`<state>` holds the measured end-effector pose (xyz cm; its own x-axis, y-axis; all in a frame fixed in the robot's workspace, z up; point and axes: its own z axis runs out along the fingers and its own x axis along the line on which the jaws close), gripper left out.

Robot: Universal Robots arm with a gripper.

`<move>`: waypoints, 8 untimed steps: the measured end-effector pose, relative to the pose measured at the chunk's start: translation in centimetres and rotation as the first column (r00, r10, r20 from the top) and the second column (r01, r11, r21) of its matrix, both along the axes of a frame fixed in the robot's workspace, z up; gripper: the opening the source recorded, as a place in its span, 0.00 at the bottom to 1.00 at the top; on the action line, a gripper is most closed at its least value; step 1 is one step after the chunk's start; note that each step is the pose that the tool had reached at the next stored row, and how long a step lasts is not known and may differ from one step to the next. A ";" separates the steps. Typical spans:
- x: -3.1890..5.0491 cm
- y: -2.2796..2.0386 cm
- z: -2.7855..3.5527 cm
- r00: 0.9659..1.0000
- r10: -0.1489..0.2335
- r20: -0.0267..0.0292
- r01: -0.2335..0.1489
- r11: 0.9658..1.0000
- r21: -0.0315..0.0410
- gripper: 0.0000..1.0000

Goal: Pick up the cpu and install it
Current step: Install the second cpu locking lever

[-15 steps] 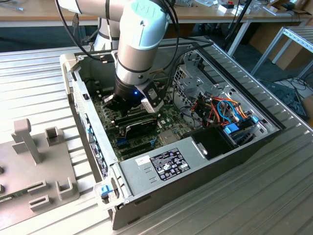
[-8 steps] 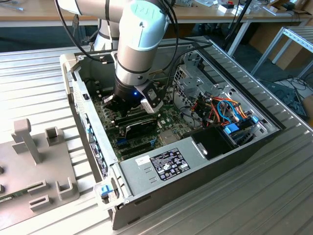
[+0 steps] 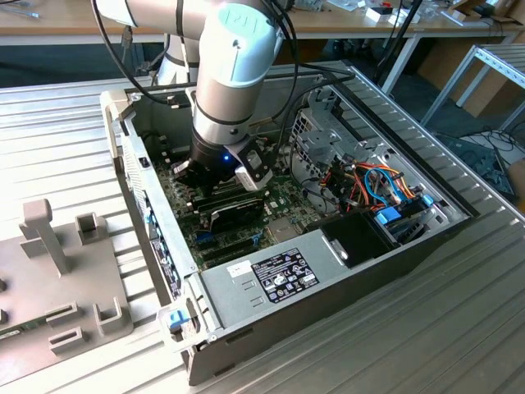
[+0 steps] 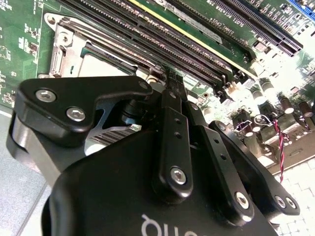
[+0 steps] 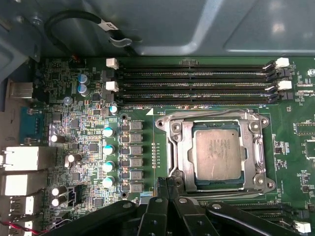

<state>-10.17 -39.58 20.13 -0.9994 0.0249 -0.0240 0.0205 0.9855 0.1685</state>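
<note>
The cpu [image 5: 217, 158], a small square chip with a dull silver top, lies flat inside the metal socket frame [image 5: 176, 147] on the green motherboard [image 5: 93, 132]. In the second wrist view a strip of the cpu [image 4: 106, 61] shows past the gripper's black body. My gripper [image 5: 166, 183] hovers just beside the socket's edge, fingertips together with nothing between them. The same shut tip [image 4: 171, 74] sits over the board by the socket corner. In the exterior view the gripper [image 3: 217, 174] is lowered deep into the open computer case [image 3: 426, 238].
Black memory slots [image 5: 197, 83] run alongside the socket. Capacitors [image 5: 108, 150] and rear ports [image 5: 24, 160] crowd the board's other side. A grey power supply [image 3: 271, 275], coloured cables [image 3: 385, 189] and the case walls hem the arm in. A grey fixture [image 3: 57, 279] stands outside the case.
</note>
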 end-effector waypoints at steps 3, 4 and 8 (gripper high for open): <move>-0.01 -0.05 -0.01 1.000 0.000 0.000 0.000 1.000 0.000 0.11; 0.00 -0.08 0.00 1.000 0.000 0.000 0.000 1.000 -0.001 0.11; 0.00 -0.19 0.02 1.000 0.000 0.000 0.000 1.000 -0.001 0.11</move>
